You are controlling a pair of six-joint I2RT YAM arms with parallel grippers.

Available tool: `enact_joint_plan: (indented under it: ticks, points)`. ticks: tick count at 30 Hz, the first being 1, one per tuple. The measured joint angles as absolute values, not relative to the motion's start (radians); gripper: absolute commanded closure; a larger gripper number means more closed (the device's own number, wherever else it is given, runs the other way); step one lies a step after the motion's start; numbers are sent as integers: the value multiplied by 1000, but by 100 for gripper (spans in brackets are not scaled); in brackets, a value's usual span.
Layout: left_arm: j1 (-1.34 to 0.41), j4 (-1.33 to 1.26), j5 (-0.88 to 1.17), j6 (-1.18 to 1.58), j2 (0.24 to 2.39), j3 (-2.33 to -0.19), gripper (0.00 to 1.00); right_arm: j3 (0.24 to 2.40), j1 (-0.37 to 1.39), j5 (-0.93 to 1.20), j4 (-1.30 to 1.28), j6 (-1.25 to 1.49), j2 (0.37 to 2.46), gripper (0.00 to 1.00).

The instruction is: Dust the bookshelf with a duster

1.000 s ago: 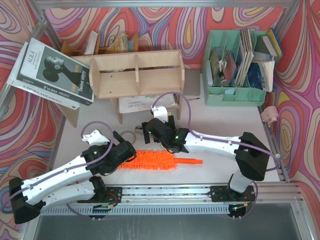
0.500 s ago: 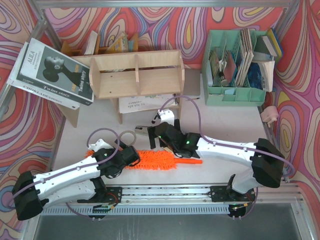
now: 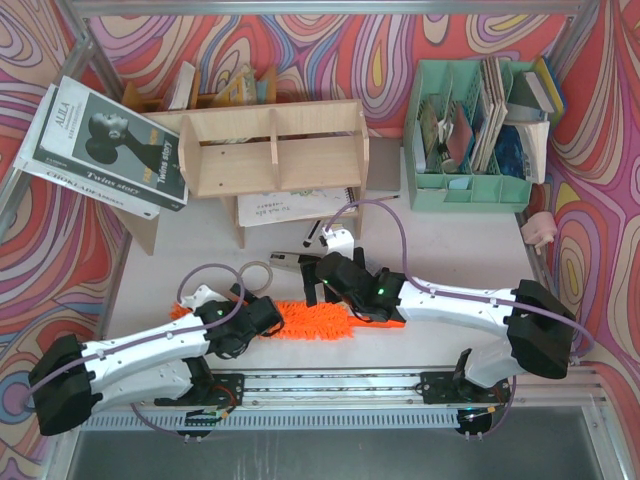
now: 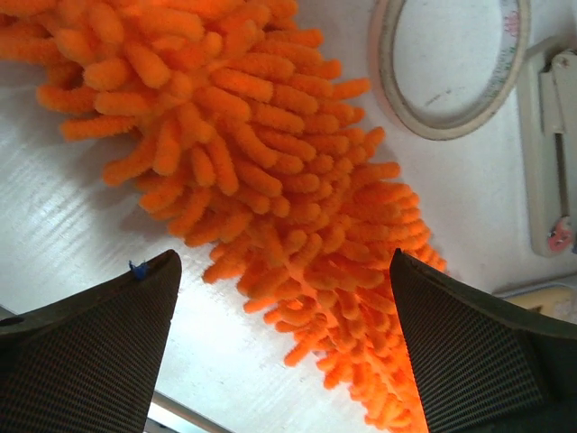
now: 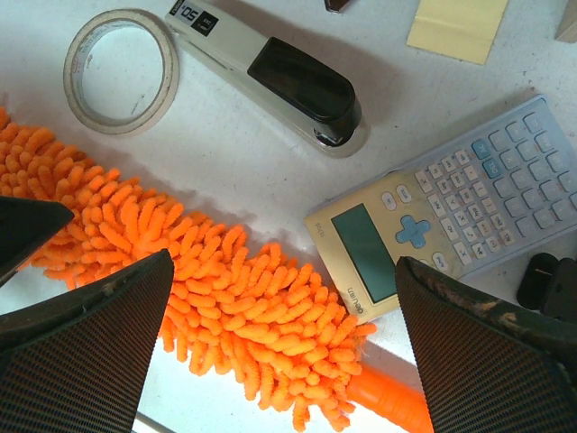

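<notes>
Duster (image 3: 320,322) lies under left end effector (image 4: 284,262) and right end effector (image 5: 284,262), both spread apart.

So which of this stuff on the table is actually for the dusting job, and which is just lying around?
For the job: orange duster, plywood bookshelf.
Just lying about: tape roll, stapler, calculator, green organiser, magazine.

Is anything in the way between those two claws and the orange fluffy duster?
Nothing visible is. The left gripper and right gripper both hang open directly above the duster. The tape roll, stapler and calculator lie beside it, not in between.
</notes>
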State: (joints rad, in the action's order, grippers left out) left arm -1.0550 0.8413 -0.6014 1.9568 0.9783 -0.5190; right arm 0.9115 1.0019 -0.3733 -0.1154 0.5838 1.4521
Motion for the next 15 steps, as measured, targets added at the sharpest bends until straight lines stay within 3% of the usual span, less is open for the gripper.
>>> enact_joint_plan:
  ticks: [15]
  points:
    - [-1010,737,-616,1957,1093,-493,13,911,1002,-380,-116,585,1452,1]
